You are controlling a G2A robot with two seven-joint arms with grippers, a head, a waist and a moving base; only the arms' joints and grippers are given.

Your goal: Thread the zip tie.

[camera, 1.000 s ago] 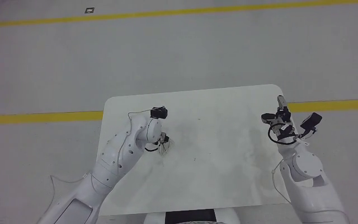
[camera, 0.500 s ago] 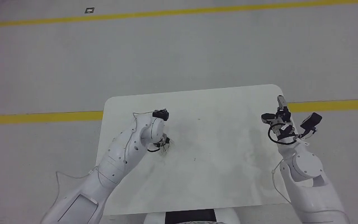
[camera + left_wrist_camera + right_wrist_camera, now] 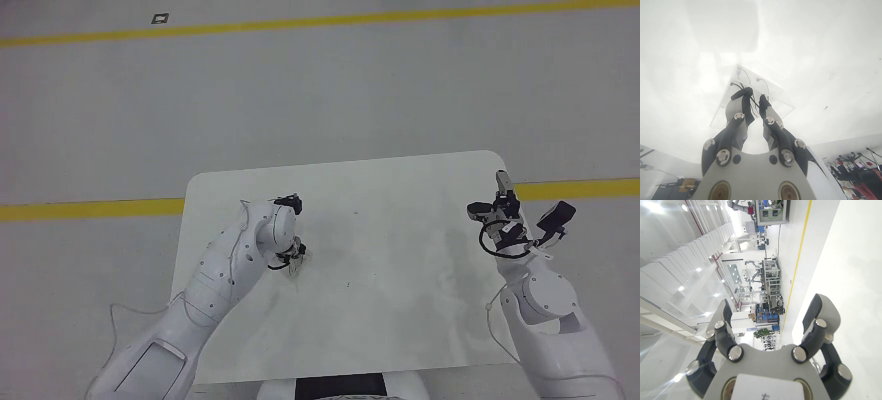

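Two left fingers (image 3: 746, 95), zip tie (image 3: 754, 102) between their tips, over clear tray (image 3: 779, 103)

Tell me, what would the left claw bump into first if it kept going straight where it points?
Probably the black zip ties lying on the clear tray on the table. The left claw points down at them, tips seemingly almost touching, though depth is hard to judge.

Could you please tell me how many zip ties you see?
3: two zip ties lie on the clear plate beyond the left gripper; a third passes under it. Others may be hidden.
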